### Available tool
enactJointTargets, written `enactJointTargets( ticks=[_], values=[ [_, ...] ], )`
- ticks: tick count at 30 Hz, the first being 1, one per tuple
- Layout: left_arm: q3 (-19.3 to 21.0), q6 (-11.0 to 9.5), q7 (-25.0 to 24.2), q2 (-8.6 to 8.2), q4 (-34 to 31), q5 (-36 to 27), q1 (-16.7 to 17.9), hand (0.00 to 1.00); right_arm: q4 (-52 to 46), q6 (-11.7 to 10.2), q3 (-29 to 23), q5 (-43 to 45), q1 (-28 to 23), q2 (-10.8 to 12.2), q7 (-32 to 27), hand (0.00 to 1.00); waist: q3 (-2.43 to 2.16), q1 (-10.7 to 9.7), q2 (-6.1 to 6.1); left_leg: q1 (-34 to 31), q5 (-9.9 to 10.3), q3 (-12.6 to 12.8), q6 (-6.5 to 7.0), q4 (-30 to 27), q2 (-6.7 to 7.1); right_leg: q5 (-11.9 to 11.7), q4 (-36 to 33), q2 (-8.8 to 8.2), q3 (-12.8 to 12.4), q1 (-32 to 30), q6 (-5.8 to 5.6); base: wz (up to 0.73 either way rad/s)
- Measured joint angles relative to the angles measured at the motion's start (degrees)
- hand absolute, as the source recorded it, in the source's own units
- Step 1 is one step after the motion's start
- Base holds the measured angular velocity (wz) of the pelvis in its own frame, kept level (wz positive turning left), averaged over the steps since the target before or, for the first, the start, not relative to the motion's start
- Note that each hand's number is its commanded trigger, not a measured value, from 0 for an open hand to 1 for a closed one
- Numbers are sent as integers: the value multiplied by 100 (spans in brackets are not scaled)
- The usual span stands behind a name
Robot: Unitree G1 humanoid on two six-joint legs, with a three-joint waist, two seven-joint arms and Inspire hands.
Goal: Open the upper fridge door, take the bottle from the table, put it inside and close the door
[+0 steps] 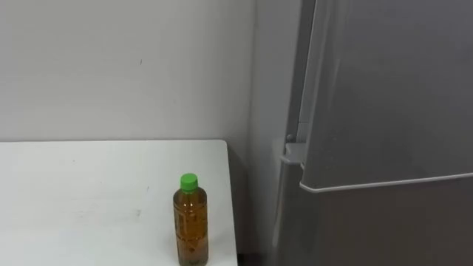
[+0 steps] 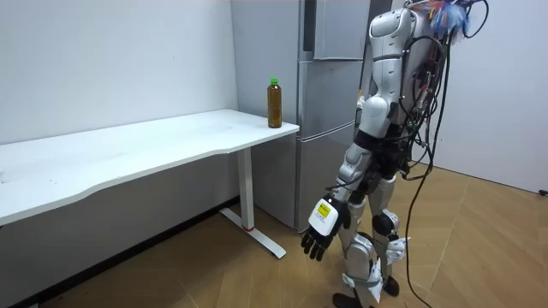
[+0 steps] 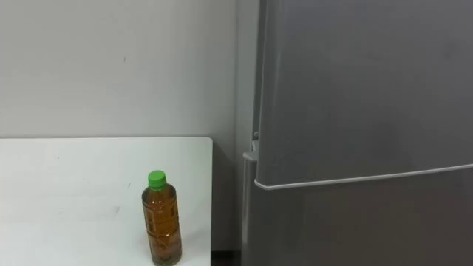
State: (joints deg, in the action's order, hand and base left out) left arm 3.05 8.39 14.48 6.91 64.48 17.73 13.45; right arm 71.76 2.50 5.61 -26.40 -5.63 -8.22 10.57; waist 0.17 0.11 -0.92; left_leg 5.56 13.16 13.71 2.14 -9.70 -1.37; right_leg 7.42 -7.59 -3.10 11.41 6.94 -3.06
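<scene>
Bottle, green cap, amber contents: upright at lower centre of the eye views, on white worktop, near open fridge. Left robot hand: hanging lower centre of room view, fingers relaxed, empty.

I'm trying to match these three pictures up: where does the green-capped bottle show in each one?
Left eye view: the bottle stands low, left of centre, by the table's right edge.
Right eye view: bottle low, further left.
Room view: bottle upper middle, on the table's far corner.
Shared landmark: the grey fridge, right of it everywhere.
</scene>
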Motion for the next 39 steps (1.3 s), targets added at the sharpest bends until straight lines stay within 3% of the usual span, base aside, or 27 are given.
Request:
enactJointTargets(
  ticks=[17,26,28,32,39],
  values=[
    [148,-52,7,-107,25,-271,-115,0,195,4,-29,-6,82,6,62,0,3,8,-12,13,0,-30,0,-2,1,0,0,-4,25,28,0,0],
    [413,-93,9,-168,37,-1951,138,0,187,12,-160,-49,31,33,78,0,4,28,16,18,0,-30,0,0,0,1,3,-1,17,42,-1,0],
    [633,-94,31,-167,34,-2403,207,0,193,10,-194,-53,1,32,77,0,4,48,18,18,0,-40,0,-10,1,1,3,-3,21,46,-1,0],
    [1159,-122,315,-146,-13,-3067,164,0,184,46,-257,-75,-3,29,73,0,-12,66,85,69,0,-66,0,-25,1,1,0,-4,-2,72,-1,3],
    [1723,-390,885,0,-184,-4253,-129,0,170,127,-529,12,-14,-19,43,0,20,177,190,114,-3,-66,-1,-26,7,4,-4,-10,8,120,-1,0]
  ],
)
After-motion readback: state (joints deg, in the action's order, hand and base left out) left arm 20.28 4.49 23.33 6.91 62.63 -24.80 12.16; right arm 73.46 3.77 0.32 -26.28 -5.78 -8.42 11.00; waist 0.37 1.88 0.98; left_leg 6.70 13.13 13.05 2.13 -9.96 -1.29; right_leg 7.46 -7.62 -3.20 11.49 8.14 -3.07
